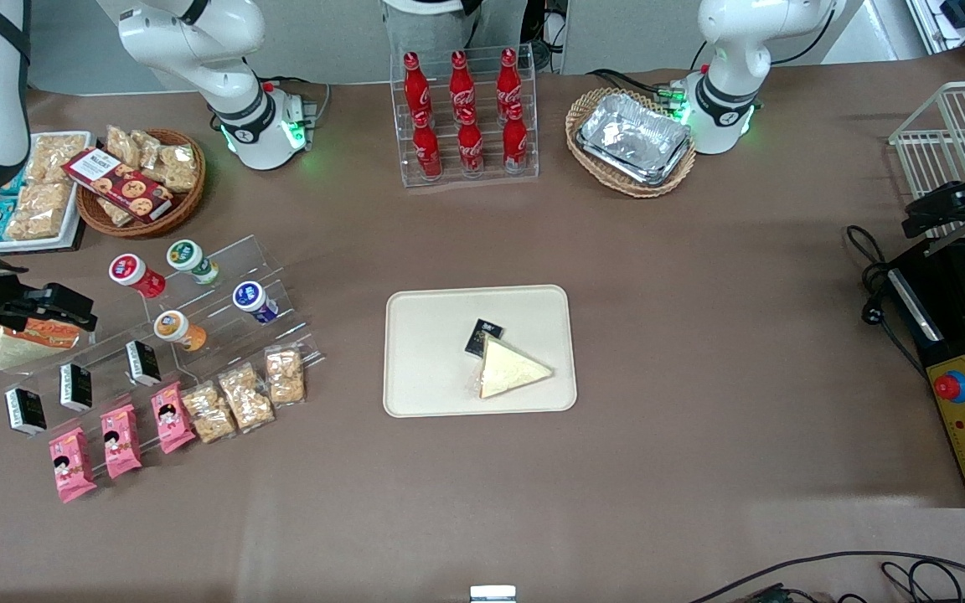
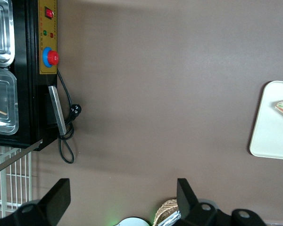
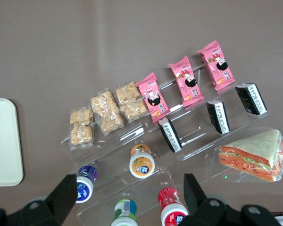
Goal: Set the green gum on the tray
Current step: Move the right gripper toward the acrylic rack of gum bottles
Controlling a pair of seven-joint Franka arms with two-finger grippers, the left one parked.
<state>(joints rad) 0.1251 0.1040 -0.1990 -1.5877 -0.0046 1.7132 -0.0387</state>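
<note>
**Q:** Brown table covering is seen across the whole scene; where is the green gum (image 1: 190, 259) found?

**A:** It is seen on the top step of a clear acrylic riser (image 1: 223, 310) toward the working arm's end of the table, beside the red-lidded bottle (image 1: 136, 274). A blue-lidded bottle (image 1: 254, 301) and an orange-lidded bottle (image 1: 178, 329) are set one step lower, nearer the front camera.

**Q:** And the tray (image 1: 424, 352)?

**A:** It is laid flat at the table's middle, well apart from the riser. A wrapped sandwich wedge (image 1: 512, 369) and a small black packet (image 1: 485, 337) are carried on it.

**Q:** How is the gripper (image 3: 127, 200) shown?

**A:** It is held above the riser with its fingers (image 3: 63, 195) spread apart and nothing between them; the green gum (image 3: 124, 210) is seen below the gap, untouched.
</note>
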